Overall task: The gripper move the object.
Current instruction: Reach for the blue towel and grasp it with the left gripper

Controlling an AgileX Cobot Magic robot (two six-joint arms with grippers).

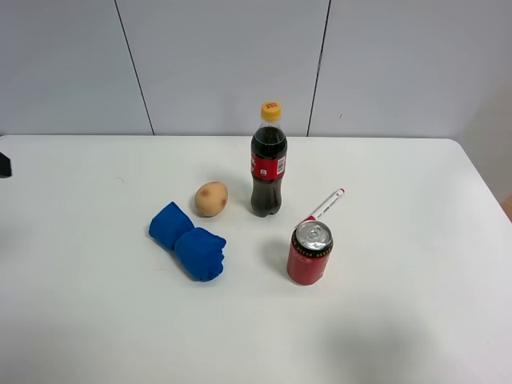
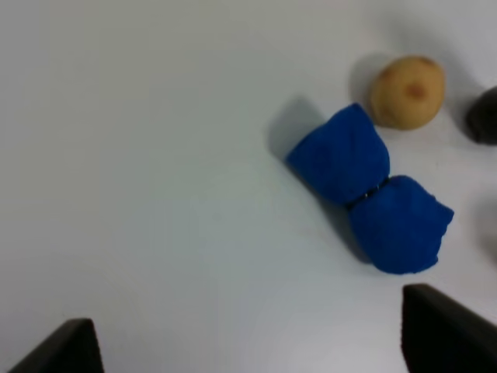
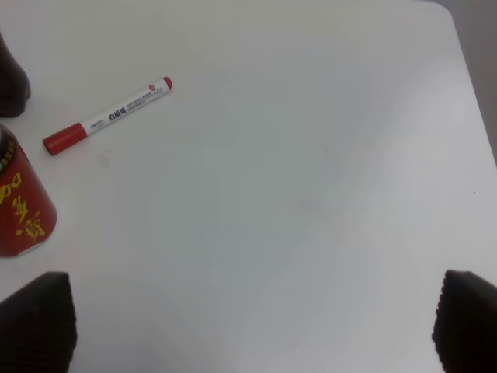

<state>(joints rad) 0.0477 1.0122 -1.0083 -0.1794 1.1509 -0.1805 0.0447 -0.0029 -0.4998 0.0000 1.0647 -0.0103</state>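
Hovering w/ left gripper [image 2: 252, 338] spread wide, empty, clear of blue cloth bundle [image 2: 365, 194] lying on table [image 2: 116, 155] just beside potato [image 2: 407, 92]; grasp & move both remaining, nothing done yet.

On my feed: one white table [image 1: 416, 320], rounded far-right corner, evenly lit, soft shadows. Behind it, pale grey panelled wall [image 1: 224, 64] with two slanting dark seams [image 1: 134, 68].
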